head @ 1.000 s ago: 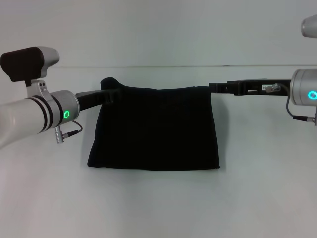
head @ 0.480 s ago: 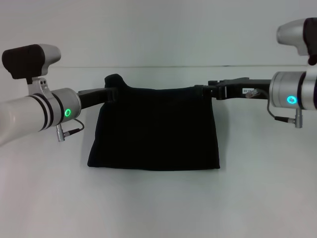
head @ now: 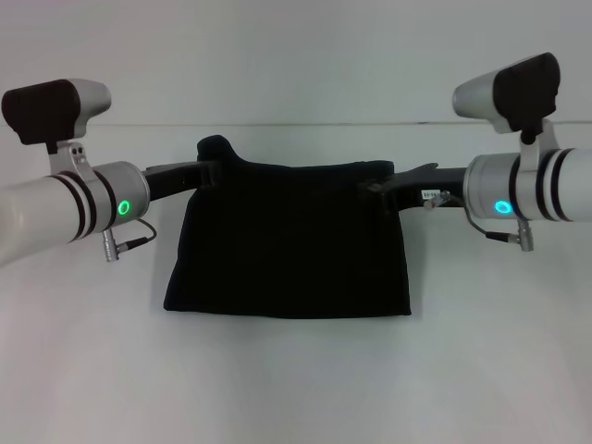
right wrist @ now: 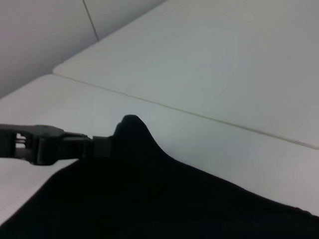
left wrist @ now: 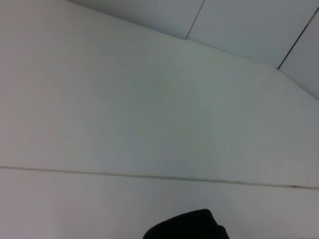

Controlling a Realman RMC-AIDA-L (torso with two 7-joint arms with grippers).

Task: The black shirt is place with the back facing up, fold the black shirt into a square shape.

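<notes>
Both arms at the far edge of the fold

The black shirt (head: 287, 240) lies folded on the table (head: 296, 379). The left end effector (head: 211, 172) pinches its raised far corner; the right end effector (head: 377, 188), grip unclear, should treat its far corner gently and evenly.

Folded black shirt (head: 287, 240) lies mid-desk (head: 296, 379); left gripper (head: 215, 172) at its far left corner, right gripper (head: 377, 187) at its far right corner.

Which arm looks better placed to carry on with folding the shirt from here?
Probably the left. The left gripper pinches the black shirt's raised far corner, lifted into a peak. The right gripper sits over the opposite far corner, grip unclear.
</notes>
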